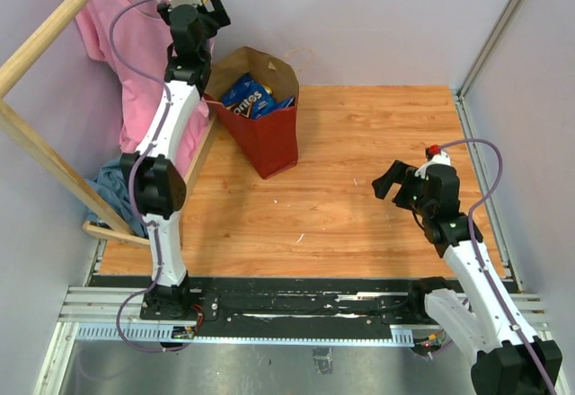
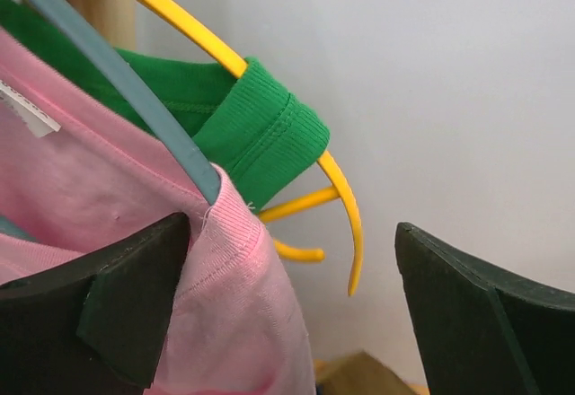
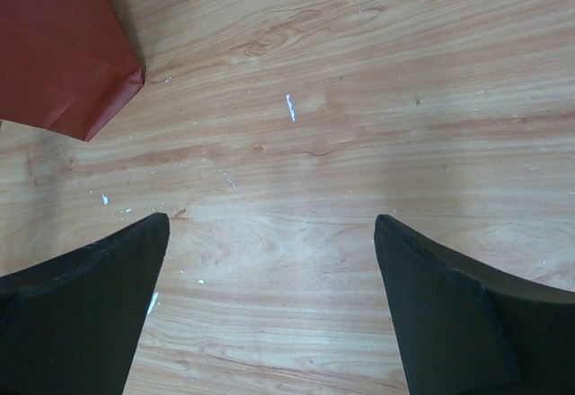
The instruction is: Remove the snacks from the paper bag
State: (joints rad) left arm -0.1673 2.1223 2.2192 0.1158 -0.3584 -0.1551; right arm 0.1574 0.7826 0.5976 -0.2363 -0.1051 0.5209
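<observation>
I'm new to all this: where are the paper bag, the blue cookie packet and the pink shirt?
paper bag (image 1: pixel 272 144): top view, red outer wall.
blue cookie packet (image 1: pixel 249 96): top view, printed face inside the bag.
pink shirt (image 1: pixel 139 40): top view, upper hanging cloth.

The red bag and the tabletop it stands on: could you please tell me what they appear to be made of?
The paper bag looks like matte paper, red outside and brown inside; its sharp folds and creased corner suggest stiff kraft stock. The table shows wood grain with a faint sheen, so it may be wood or a wood-look laminate; the pictures cannot settle which.
</observation>
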